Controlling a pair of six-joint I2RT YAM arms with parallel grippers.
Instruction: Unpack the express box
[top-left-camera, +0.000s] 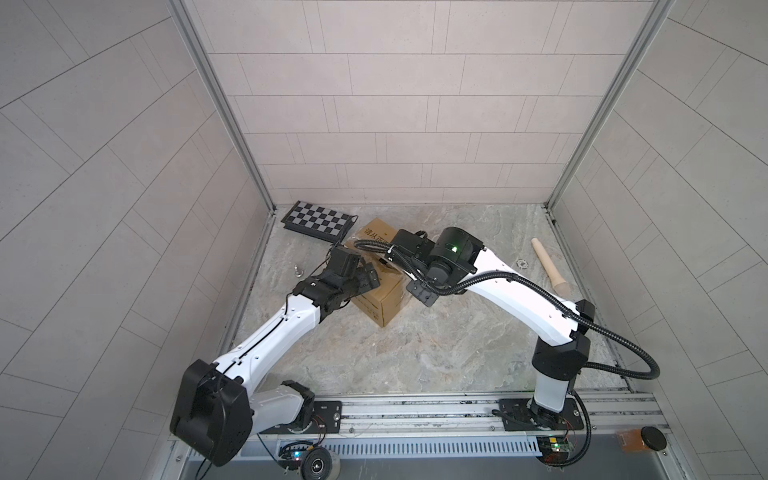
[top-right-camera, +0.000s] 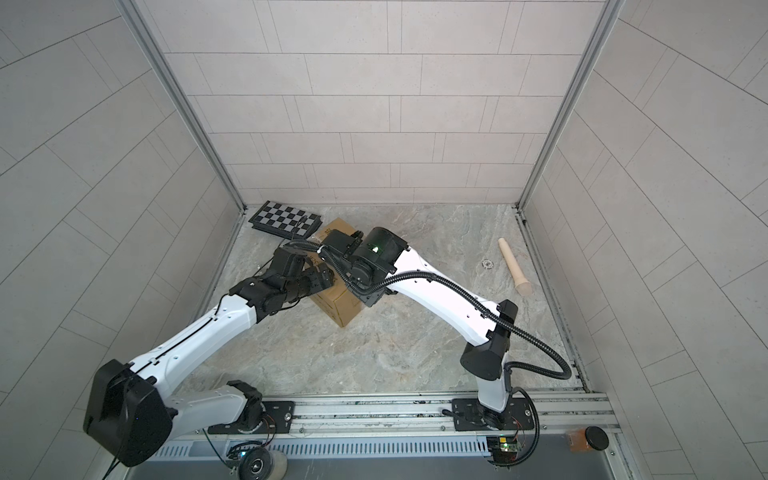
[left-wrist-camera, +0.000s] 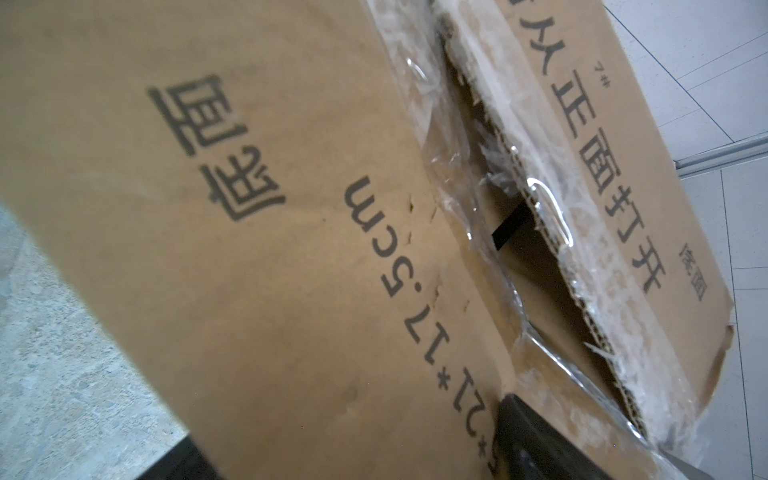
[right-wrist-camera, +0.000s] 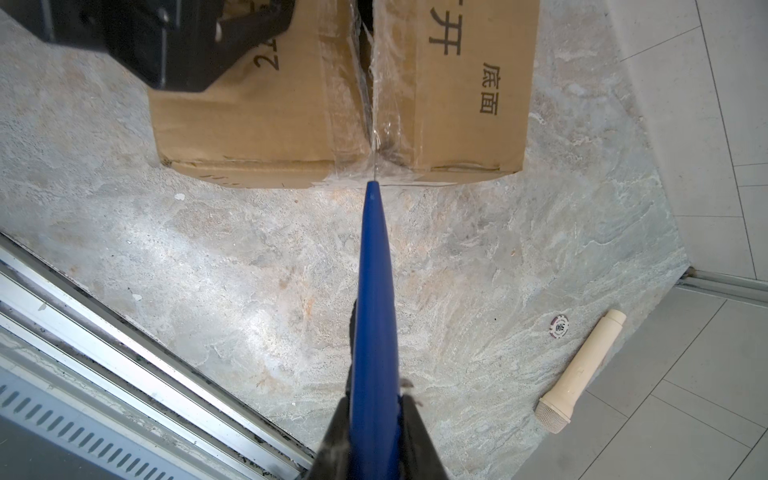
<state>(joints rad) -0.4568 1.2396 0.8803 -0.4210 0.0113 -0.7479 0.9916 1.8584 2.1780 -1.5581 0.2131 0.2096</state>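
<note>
The express box (top-left-camera: 384, 301) (top-right-camera: 343, 309), a brown carton with black print, stands on the stone floor between both arms. In the left wrist view the express box (left-wrist-camera: 291, 249) fills the picture, and the clear tape (left-wrist-camera: 469, 199) along its seam is torn open to a dark gap. My left gripper (top-left-camera: 368, 276) (left-wrist-camera: 361, 453) is open wide across one printed panel, with one finger (left-wrist-camera: 540, 440) at the seam. My right gripper (right-wrist-camera: 374, 399) is shut on a blue tool (right-wrist-camera: 374, 270). The tool's thin tip touches the taped seam (right-wrist-camera: 376, 137) at the box's near edge.
A black-and-white chequered board (top-left-camera: 319, 222) lies by the back left corner, just left of the box's back end. A beige microphone-shaped piece (top-left-camera: 548, 266) (right-wrist-camera: 582, 374) and a small chip (top-left-camera: 521, 263) (right-wrist-camera: 559, 326) lie to the right. A metal rail (top-left-camera: 415, 411) runs along the front.
</note>
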